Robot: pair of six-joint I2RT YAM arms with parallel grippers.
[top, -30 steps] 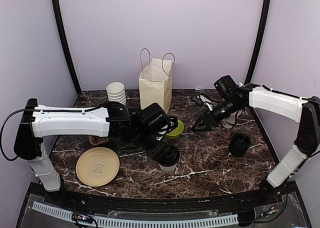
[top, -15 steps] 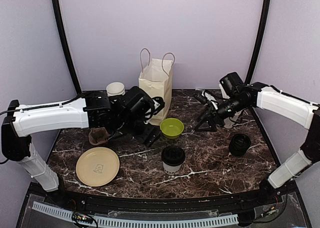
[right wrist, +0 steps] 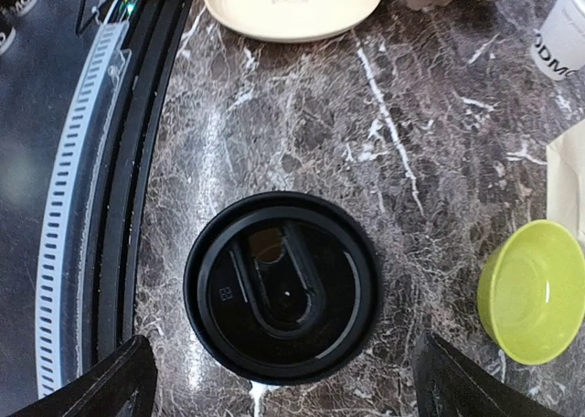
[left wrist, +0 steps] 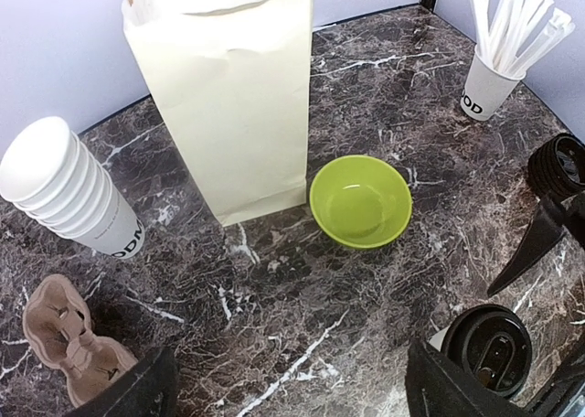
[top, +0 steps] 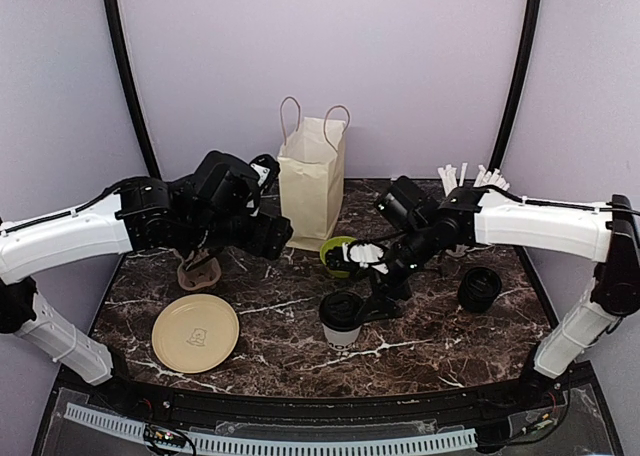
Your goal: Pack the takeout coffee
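One lidded coffee cup point(top: 341, 318) stands upright on the dark, white-veined marble table point(top: 430, 341), near the front middle and outside the paper bag point(top: 312, 181). The right pincer point(right wrist: 279, 380) hangs just above the cup, its fingers spread wide to either side, gripping nothing. A green bowl point(left wrist: 360, 200) sits between cup and bag. The left pincer point(left wrist: 292, 390), likewise wide open and empty, hovers left of the bag. A beige plate point(top: 195, 332) lies front left and a stack of black lids point(top: 479, 288) to the right. Plain lilac walls point(top: 420, 66) close in the table.
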